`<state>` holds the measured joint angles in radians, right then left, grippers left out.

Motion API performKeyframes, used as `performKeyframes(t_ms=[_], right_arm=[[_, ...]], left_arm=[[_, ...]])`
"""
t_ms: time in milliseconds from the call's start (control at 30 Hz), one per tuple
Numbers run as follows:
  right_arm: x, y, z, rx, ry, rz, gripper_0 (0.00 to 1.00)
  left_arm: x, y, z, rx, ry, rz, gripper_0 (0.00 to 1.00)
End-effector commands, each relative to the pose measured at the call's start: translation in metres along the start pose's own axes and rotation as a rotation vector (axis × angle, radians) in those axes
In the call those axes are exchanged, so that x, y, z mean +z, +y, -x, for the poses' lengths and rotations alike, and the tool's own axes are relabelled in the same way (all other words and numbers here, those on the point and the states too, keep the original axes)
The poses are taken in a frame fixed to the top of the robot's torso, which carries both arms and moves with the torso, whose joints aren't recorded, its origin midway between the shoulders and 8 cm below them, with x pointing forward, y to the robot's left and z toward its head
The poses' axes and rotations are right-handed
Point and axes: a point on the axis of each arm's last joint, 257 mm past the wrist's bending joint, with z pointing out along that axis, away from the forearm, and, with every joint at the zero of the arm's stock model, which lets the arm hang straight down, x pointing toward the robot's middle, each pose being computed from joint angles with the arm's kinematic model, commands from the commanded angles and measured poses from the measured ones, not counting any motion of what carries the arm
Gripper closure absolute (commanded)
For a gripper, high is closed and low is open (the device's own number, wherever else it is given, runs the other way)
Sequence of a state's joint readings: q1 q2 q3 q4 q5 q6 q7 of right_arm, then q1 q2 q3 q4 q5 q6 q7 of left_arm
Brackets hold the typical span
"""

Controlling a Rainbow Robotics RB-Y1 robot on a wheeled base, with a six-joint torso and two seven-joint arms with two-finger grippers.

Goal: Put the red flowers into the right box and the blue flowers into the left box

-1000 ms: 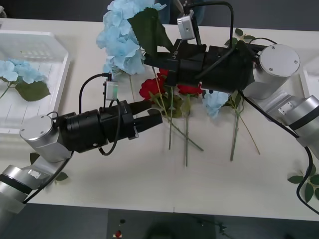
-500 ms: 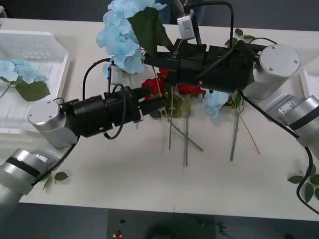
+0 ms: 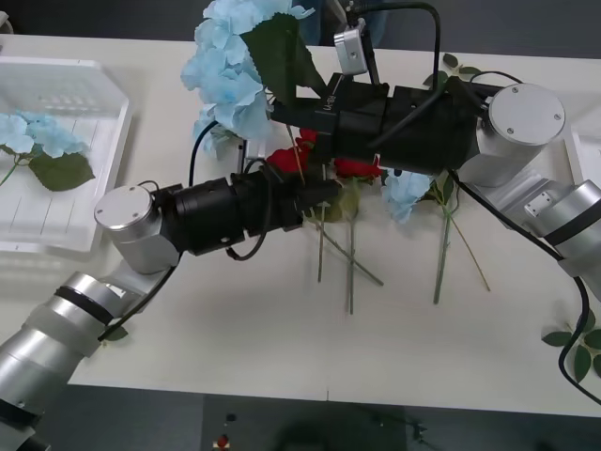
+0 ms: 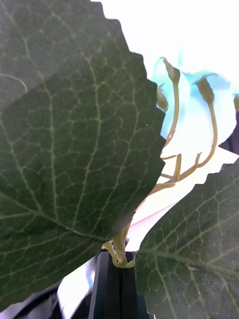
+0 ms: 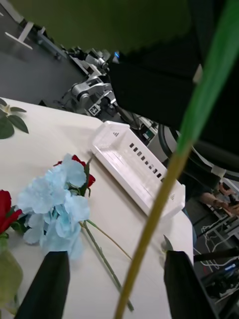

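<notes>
Front view has the right gripper at upper centre, its black fingers clenched on the thin stem of a blue flower, a fluffy pale cluster with a broad serrated dark leaf lifted off the white table. In the right wrist view the yellowish-green stem is pinched between the black fingers, with two veined, saw-edged leaves spreading from it. The left gripper reaches from lower left above the pile of red flowers at centre, whose deep red blooms lie on long green stems fanned toward the bottom of the frame. In the left wrist view its black fingers stand apart with a smooth green stem running between them, not gripped. Another blue flower lies in the left box, a translucent white tray with slotted base at upper left. The right box, white and slotted, sits mid-frame in the left wrist view.
</notes>
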<state>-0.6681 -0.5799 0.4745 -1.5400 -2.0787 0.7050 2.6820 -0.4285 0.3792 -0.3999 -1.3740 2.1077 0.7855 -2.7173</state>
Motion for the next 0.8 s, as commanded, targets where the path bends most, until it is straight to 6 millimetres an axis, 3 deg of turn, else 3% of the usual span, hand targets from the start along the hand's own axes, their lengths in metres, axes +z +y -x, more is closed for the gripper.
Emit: performKeyframes(t_ms=[33, 333, 367, 467, 533, 800], right_arm=[[-0.002, 0.000, 0.016, -0.050, -0.007, 0.004, 1.00], [-0.001, 0.001, 0.017, -0.051, -0.007, 0.006, 1.00], [-0.001, 0.000, 0.017, -0.049, -0.007, 0.005, 0.96], [-0.002, -0.001, 0.018, -0.053, -0.011, -0.002, 0.32], [-0.002, -0.001, 0.019, -0.046, -0.015, 0.000, 0.00], [-0.009, -0.012, 0.019, -0.057, -0.006, -0.032, 0.00]], left_arm=[[0.008, -0.010, 0.006, 0.019, 0.009, -0.025, 1.00], [0.008, -0.011, 0.009, 0.011, 0.000, -0.028, 1.00], [0.008, -0.010, 0.011, 0.006, -0.005, -0.026, 1.00], [0.006, -0.010, 0.017, -0.007, -0.021, -0.028, 1.00], [0.003, -0.008, 0.024, -0.025, -0.040, -0.027, 1.00], [-0.032, 0.010, 0.063, -0.036, -0.097, -0.003, 1.00]])
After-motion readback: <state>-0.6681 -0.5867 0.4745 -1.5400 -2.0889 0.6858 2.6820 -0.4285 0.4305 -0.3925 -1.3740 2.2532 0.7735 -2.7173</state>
